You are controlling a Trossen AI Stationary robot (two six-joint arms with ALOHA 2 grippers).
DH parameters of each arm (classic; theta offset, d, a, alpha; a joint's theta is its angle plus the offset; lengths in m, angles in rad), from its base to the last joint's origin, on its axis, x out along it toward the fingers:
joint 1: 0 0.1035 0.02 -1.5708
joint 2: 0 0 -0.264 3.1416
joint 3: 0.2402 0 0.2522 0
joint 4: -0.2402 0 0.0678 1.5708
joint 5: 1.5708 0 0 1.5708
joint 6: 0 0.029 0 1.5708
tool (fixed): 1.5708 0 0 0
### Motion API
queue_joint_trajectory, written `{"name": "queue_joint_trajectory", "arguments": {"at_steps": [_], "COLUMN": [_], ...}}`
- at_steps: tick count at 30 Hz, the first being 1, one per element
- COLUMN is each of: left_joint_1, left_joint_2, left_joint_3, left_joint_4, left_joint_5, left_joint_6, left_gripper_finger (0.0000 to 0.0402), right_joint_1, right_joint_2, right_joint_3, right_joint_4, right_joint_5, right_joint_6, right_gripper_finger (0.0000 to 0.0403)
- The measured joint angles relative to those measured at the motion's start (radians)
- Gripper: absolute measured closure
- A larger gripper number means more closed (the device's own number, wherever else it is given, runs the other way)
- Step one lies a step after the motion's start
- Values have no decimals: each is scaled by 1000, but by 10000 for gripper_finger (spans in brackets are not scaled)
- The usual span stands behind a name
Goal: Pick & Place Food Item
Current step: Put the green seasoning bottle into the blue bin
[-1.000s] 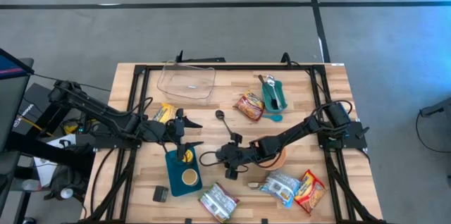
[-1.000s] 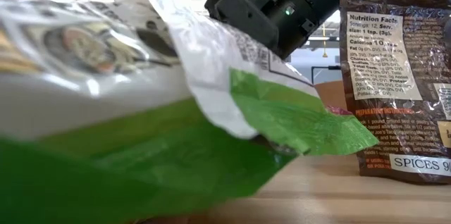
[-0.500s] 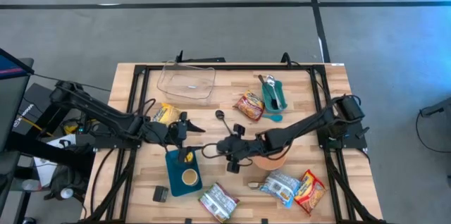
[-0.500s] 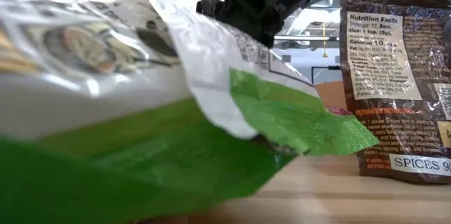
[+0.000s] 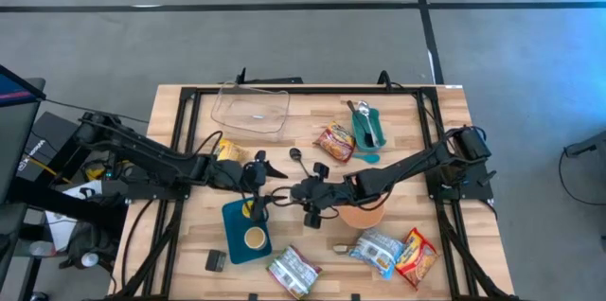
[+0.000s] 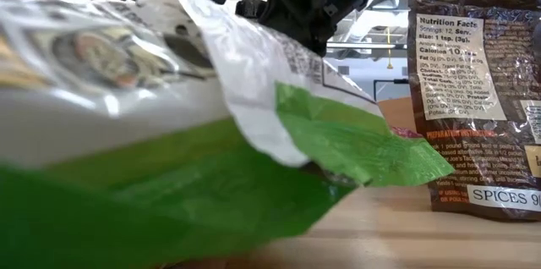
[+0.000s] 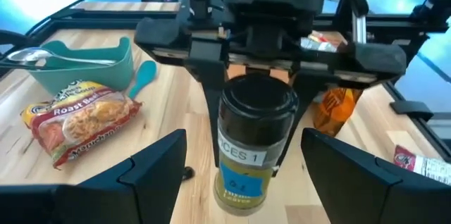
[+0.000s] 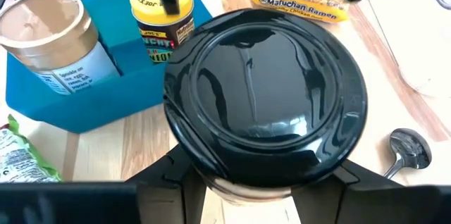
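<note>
My right end effector (image 5: pixel 305 192) is clenched on the black-lidded spice jar (image 7: pixel 254 143), holding it over mid-worktop (image 5: pixel 294 244), just right of the blue tray (image 5: pixel 235 242). My left end effector (image 5: pixel 260 180) is released, fingers (image 7: pixel 359 175) spread on either side of the jar without touching it. The tray holds a yellow-lidded crunchy onion jar (image 8: pixel 161 18) and a tan-lidded jar (image 8: pixel 51 32). The teal spoon holder (image 7: pixel 88 58) and roast beef ramen pack (image 7: pixel 79 120) sit beyond.
</note>
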Motion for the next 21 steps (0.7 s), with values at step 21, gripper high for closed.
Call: {"name": "queue_joint_trajectory", "arguments": {"at_steps": [21], "left_joint_1": [18], "left_joint_2": [92], "left_joint_3": [0], "left_joint_4": [124], "left_joint_5": [42], "left_joint_6": [15], "left_gripper_finger": [119], "right_joint_1": [0], "right_joint_2": [1], "right_joint_3": [0], "right_joint_4": [1], "right_joint_5": [-21], "right_joint_6": [8], "right_gripper_finger": [244]}}
